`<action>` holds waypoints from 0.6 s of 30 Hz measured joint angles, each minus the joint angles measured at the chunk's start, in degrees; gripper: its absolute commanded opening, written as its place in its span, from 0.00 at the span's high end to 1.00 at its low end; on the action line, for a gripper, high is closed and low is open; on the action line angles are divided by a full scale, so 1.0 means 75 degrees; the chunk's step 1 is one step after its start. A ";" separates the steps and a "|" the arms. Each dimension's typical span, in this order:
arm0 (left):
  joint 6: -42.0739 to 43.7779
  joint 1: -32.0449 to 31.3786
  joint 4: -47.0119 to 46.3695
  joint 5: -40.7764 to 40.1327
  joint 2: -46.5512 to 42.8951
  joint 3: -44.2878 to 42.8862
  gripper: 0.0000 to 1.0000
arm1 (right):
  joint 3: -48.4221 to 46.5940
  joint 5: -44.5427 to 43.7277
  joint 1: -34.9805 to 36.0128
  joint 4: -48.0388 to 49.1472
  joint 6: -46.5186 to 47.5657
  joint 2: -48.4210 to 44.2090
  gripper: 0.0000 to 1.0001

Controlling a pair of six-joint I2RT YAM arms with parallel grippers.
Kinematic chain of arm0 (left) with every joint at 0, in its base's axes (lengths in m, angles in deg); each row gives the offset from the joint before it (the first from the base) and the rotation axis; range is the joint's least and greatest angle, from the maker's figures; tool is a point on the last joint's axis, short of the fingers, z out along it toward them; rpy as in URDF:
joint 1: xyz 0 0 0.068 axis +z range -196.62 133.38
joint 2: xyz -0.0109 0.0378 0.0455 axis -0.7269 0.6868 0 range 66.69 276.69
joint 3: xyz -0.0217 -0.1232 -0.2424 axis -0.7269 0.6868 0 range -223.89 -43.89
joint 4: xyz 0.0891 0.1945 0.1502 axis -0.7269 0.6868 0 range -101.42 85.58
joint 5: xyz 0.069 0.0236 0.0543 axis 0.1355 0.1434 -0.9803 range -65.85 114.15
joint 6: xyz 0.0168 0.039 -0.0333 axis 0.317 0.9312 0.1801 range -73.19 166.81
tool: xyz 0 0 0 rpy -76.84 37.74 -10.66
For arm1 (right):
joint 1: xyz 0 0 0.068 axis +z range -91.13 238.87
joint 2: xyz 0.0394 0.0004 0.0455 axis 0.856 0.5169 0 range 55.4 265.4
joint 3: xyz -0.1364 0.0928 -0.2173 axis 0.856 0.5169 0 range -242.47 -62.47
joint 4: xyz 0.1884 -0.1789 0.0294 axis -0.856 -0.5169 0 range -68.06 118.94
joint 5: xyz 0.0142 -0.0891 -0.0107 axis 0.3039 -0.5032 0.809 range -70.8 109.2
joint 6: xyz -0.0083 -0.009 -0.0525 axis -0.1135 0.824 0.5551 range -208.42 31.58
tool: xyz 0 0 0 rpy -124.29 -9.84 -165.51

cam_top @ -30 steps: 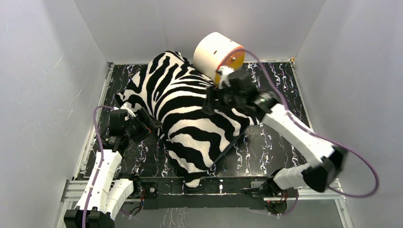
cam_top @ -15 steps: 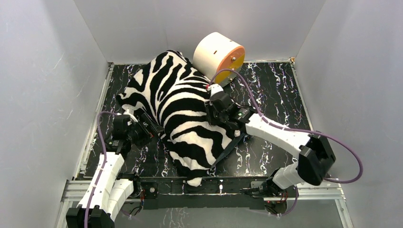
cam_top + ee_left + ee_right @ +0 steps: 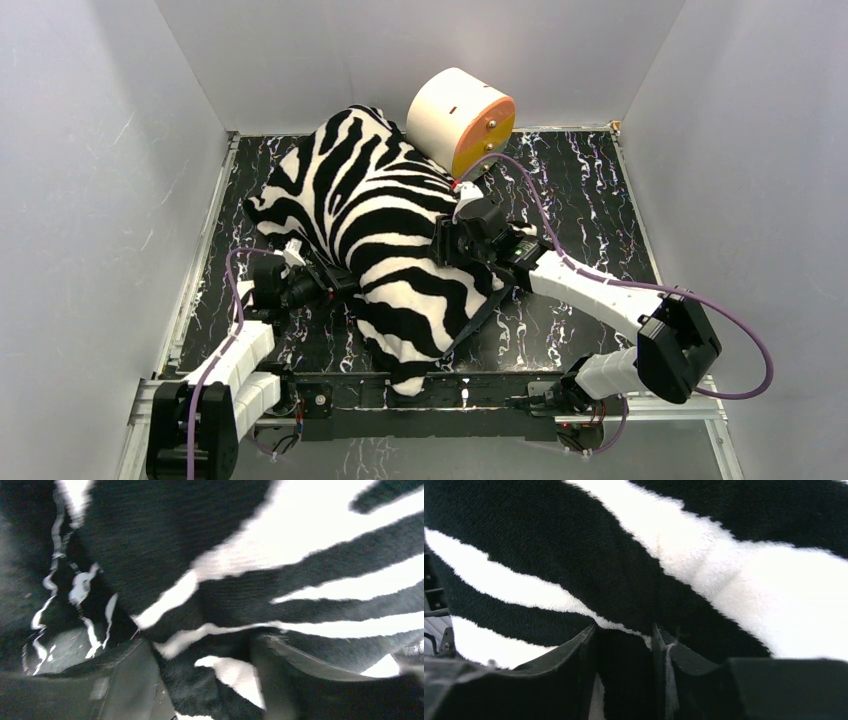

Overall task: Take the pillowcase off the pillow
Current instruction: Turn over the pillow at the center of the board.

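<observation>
The zebra-striped pillowcase (image 3: pixel 380 205) lies stuffed and diagonal across the table, from the back left to the near edge. The pillow is hidden inside it. My left gripper (image 3: pixel 335 283) is pushed into its near left edge. In the left wrist view that gripper (image 3: pixel 200 645) is half open, and a fold of the pillowcase (image 3: pixel 300 555) bulges between its fingers. My right gripper (image 3: pixel 450 240) presses on the right side of the case. In the right wrist view this gripper (image 3: pixel 624 630) is half open around a narrow pinch of black plush from the pillowcase (image 3: pixel 749 580).
A cream-and-orange cylinder (image 3: pixel 460 118) stands at the back, touching the pillowcase's far end. The black marbled tabletop (image 3: pixel 590 190) is boxed in by grey walls on three sides. The arms' base rail (image 3: pixel 450 390) runs along the near edge.
My right gripper came down from beside the cylinder onto the pillowcase's right side and closed halfway on the fabric. My left gripper slid nearer and rightward into the case's edge, jaws narrowing.
</observation>
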 measured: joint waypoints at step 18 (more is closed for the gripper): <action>0.1274 -0.0402 0.2092 -0.0504 -0.1192 -0.2270 1.00 | -0.1445 -0.1760 0.0114 -0.2669 0.0670 -0.1565 0.02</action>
